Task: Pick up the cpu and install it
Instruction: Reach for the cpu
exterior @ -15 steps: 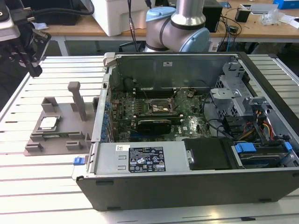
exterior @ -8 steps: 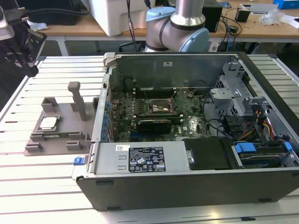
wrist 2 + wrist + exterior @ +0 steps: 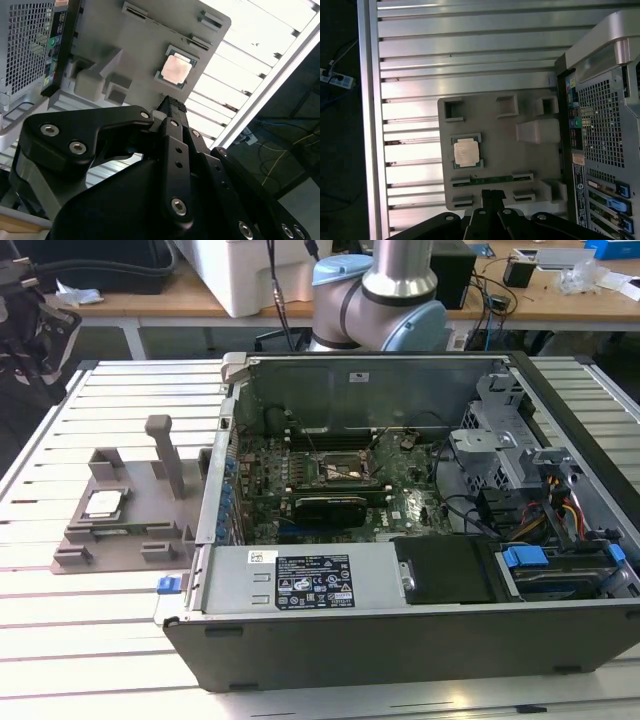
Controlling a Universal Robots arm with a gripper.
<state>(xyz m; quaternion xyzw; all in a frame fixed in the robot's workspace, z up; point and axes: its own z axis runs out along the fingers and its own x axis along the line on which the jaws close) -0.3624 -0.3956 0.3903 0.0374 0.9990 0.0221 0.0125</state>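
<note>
The cpu (image 3: 103,504), a small square chip with a shiny metal top, lies flat in a recess of the grey holder tray (image 3: 122,532) at the exterior view's left. Both wrist views look down on it: the cpu (image 3: 177,69) (image 3: 467,151) sits in the tray (image 3: 125,45) (image 3: 520,165), well below my gripper. The black gripper (image 3: 172,106) (image 3: 492,194) hangs above the tray's edge, apart from the chip, shut with nothing held. The motherboard socket (image 3: 340,472) lies inside the open computer case (image 3: 400,640).
The case stands on a slatted metal table (image 3: 90,640), its rear panel (image 3: 605,125) next to the tray. A grey post (image 3: 165,455) rises from the tray. The arm's base (image 3: 385,300) stands behind the case. A cluttered bench runs along the back.
</note>
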